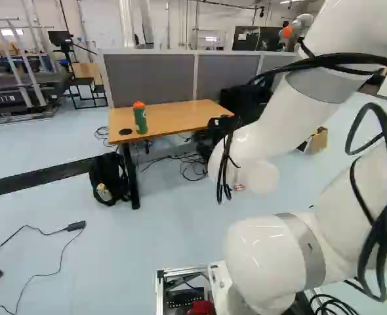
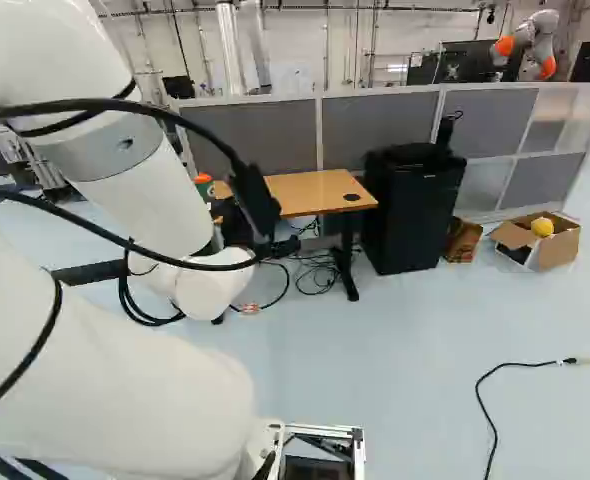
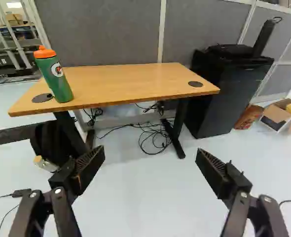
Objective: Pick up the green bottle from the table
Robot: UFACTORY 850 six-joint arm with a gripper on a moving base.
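My gripper (image 1: 223,125) shows in part beyond the white wrist in the left base view, short of the table. In the wrist view the gripper (image 3: 150,157) is open, its two fingers far apart with nothing between them. The green bottle (image 3: 55,79) with an orange cap stands upright on the wooden table (image 3: 130,84), near its front edge, ahead of the gripper and off to one side. The left base view shows this bottle (image 1: 140,118) near the tabletop's left end. Behind the arm in the right base view, only the upper part of the bottle (image 2: 204,186) shows.
A black cabinet (image 2: 412,210) stands beside the table, with cardboard boxes (image 2: 545,240) farther right. Grey partitions (image 2: 380,125) rise behind. A black bag (image 1: 108,178) and loose cables (image 3: 155,136) lie by the table legs. Another robot (image 2: 527,45) stands beyond the partitions.
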